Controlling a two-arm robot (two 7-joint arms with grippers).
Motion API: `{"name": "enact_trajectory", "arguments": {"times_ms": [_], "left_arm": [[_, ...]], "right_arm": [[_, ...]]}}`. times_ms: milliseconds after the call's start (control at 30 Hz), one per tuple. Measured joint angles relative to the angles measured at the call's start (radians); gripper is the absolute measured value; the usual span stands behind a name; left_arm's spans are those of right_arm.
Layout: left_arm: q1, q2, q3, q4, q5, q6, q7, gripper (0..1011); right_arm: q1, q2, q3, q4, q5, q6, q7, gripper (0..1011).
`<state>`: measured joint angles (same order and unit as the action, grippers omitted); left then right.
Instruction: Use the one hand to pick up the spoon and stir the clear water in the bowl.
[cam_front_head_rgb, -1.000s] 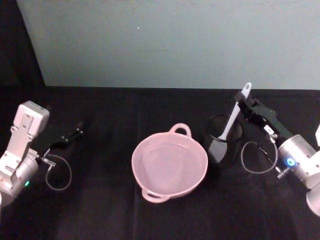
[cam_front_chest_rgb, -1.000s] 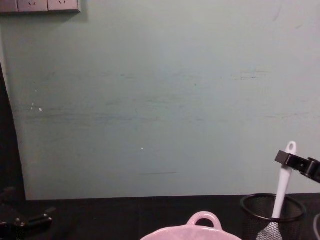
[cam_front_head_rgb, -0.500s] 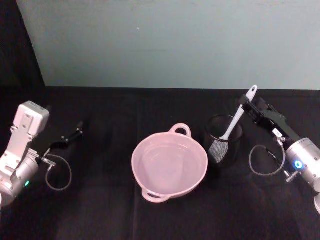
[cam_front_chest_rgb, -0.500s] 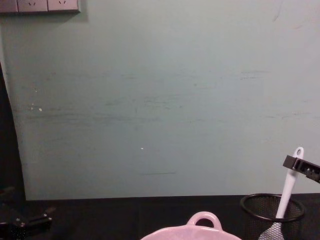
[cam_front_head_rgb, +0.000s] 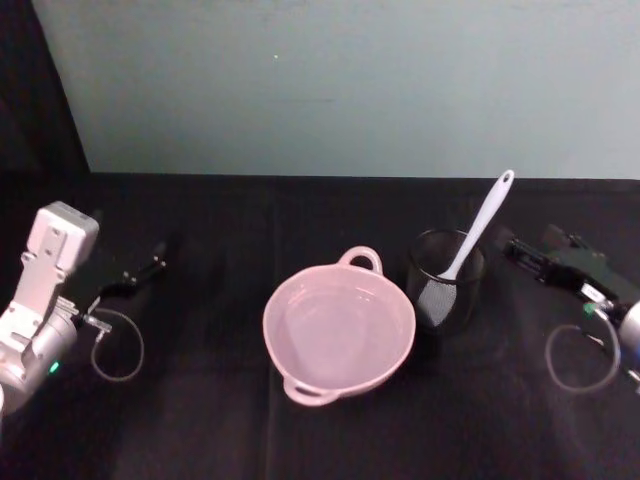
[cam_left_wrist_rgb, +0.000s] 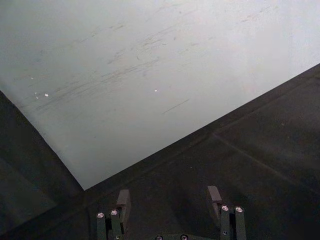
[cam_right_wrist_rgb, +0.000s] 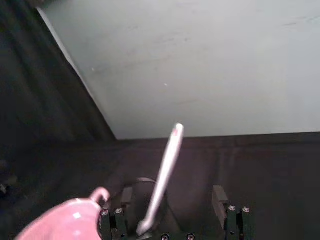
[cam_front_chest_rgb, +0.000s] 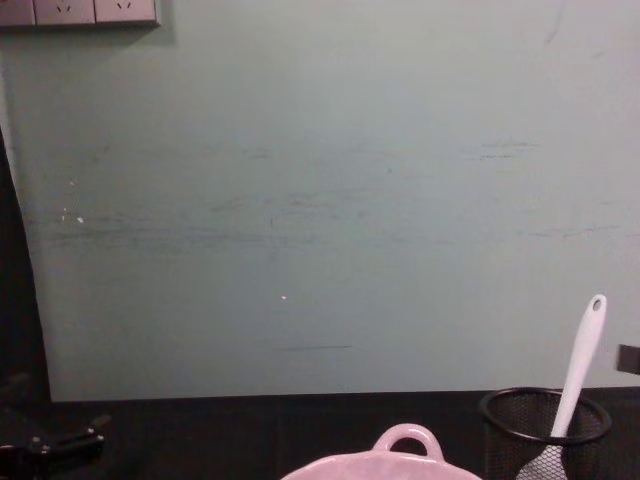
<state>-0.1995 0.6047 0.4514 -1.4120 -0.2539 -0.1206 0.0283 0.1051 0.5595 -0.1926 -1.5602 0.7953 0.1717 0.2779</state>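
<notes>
Here we are seeing the spoon (cam_front_head_rgb: 480, 225) standing in the black wire-mesh cup (cam_front_head_rgb: 446, 290), its blade down inside the mesh and its long handle leaning up and away toward the pale green wall (cam_front_head_rgb: 340, 80), the hole at its end uppermost. The right gripper (cam_front_head_rgb: 520, 250) is lying low over the black tablecloth (cam_front_head_rgb: 230, 420) just to the right of the cup, clear of the spoon and holding nothing; in the right wrist view its two fingers (cam_right_wrist_rgb: 218, 196) are standing well apart, with the spoon handle (cam_right_wrist_rgb: 165, 172) rising in the gap between them but farther off, not touching either. The pink bowl (cam_front_head_rgb: 339, 327) is sitting near the middle of the table, just left of the cup, one loop handle pointing toward the wall and another toward us; we are making out what appears to be clear water inside, though the surface is hard to read. The left gripper (cam_front_head_rgb: 135, 275) is resting over the cloth at the far left, well apart from the bowl, and its fingers (cam_left_wrist_rgb: 214, 196) are spread with nothing between them.
</notes>
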Motion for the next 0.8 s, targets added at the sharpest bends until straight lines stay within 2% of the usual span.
{"name": "enact_trajectory", "arguments": {"times_ms": [100, 133, 167, 200, 267, 300, 400, 433, 500, 533, 567, 667, 800], "left_arm": [[0.0, 0.0, 0.0, 0.0, 0.0, 0.0, 0.0, 1005], [0.0, 0.0, 0.0, 0.0, 0.0, 0.0, 0.0, 1005], [0.0, 0.0, 0.0, 0.0, 0.0, 0.0, 0.0, 1005], [0.0, 0.0, 0.0, 0.0, 0.0, 0.0, 0.0, 1005], [0.0, 0.0, 0.0, 0.0, 0.0, 0.0, 0.0, 1005], [0.0, 0.0, 0.0, 0.0, 0.0, 0.0, 0.0, 1005], [0.0, 0.0, 0.0, 0.0, 0.0, 0.0, 0.0, 1005], [0.0, 0.0, 0.0, 0.0, 0.0, 0.0, 0.0, 1005], [0.0, 0.0, 0.0, 0.0, 0.0, 0.0, 0.0, 1005], [0.0, 0.0, 0.0, 0.0, 0.0, 0.0, 0.0, 1005], [0.0, 0.0, 0.0, 0.0, 0.0, 0.0, 0.0, 1005], [0.0, 0.0, 0.0, 0.0, 0.0, 0.0, 0.0, 1005], [0.0, 0.0, 0.0, 0.0, 0.0, 0.0, 0.0, 1005]], "right_arm": [[-0.022, 0.04, 0.006, -0.035, -0.041, 0.014, -0.035, 1002], [-0.027, 0.056, 0.006, -0.044, -0.07, 0.022, -0.055, 1002], [-0.027, 0.056, 0.006, -0.044, -0.07, 0.022, -0.055, 1000], [-0.029, 0.069, 0.005, -0.049, -0.105, 0.023, -0.073, 1000], [-0.028, 0.077, -0.001, -0.049, -0.144, 0.017, -0.092, 1002], [-0.027, 0.079, -0.004, -0.044, -0.185, -0.006, -0.112, 1000], [-0.026, 0.069, -0.005, -0.018, -0.239, -0.08, -0.129, 1002], [-0.027, 0.056, -0.004, 0.006, -0.275, -0.149, -0.138, 1002], [-0.027, 0.038, -0.003, 0.037, -0.303, -0.22, -0.142, 1000], [-0.026, 0.02, -0.002, 0.07, -0.326, -0.285, -0.143, 1000], [-0.022, 0.005, -0.003, 0.097, -0.34, -0.327, -0.142, 1002], [-0.013, -0.015, -0.01, 0.135, -0.353, -0.359, -0.133, 1002], [0.003, -0.031, -0.024, 0.166, -0.367, -0.355, -0.117, 1000]]}}
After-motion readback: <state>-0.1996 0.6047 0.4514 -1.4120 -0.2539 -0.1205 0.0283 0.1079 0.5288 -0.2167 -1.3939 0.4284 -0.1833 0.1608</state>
